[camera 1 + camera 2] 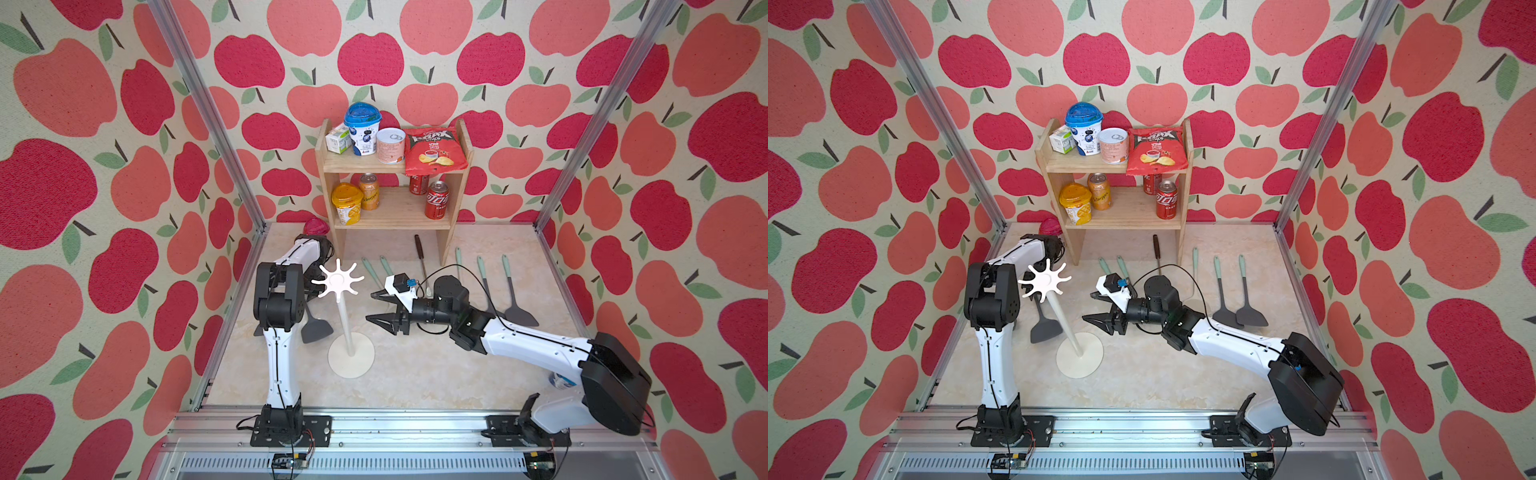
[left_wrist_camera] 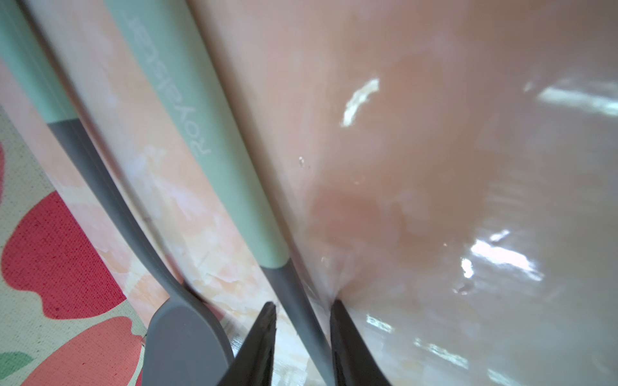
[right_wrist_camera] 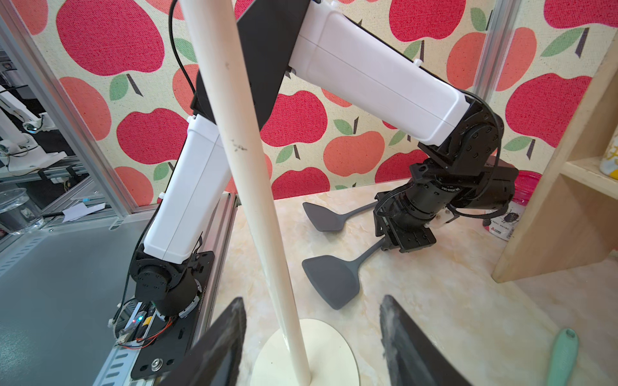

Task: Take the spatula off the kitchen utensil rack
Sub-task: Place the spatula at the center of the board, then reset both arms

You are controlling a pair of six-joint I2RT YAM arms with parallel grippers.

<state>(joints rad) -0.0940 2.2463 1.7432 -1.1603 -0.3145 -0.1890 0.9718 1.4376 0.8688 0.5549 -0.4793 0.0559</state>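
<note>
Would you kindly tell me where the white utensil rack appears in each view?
Top view: utensil rack stands left of centre.
Top view: left of centre too.
Left wrist: not in it.
Right wrist: its pole crosses the middle.
Shared landmark: the grey spatula beside its base.

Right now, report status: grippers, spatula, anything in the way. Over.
Left gripper open, astride spatula neck. Spatula flat on table, off rack. Right gripper open, facing rack pole.
</note>
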